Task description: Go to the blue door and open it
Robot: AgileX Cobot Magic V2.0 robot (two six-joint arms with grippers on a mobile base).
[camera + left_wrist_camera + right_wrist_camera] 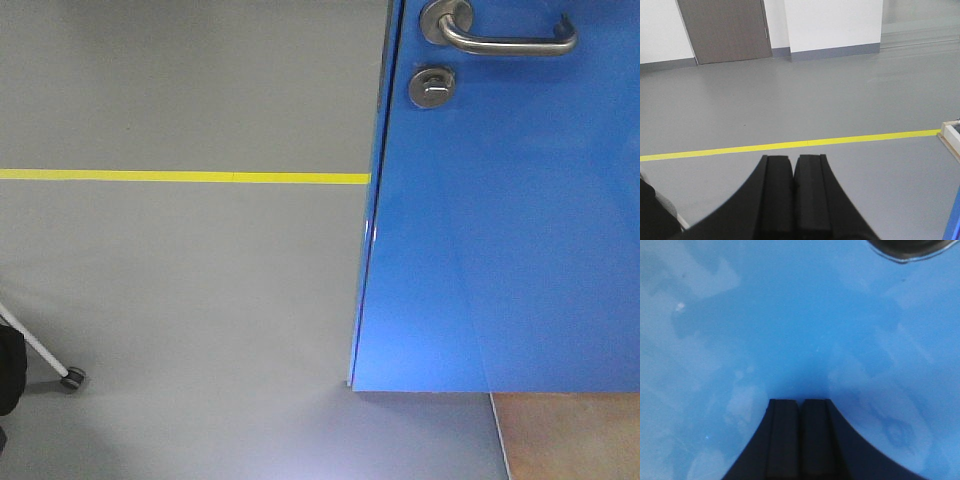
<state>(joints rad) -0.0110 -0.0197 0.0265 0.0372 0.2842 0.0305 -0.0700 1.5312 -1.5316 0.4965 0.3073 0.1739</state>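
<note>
The glossy blue door (500,250) fills the right half of the front view, its left edge running from top to floor. Its silver lever handle (500,35) sits at the top, with the round thumb-turn lock (431,87) just below. My right gripper (800,402) is shut and empty, its tips very close to the blue door panel (765,325); a silver fitting (907,250) shows at the top right edge of that view. My left gripper (793,160) is shut and empty, pointing over the grey floor to the left of the door.
A yellow floor line (180,176) runs across the grey floor up to the door edge; it also shows in the left wrist view (790,145). A white leg with a caster (70,378) stands at lower left. A grey door (725,30) and white wall stand far ahead. A wooden frame corner (950,137) lies at right.
</note>
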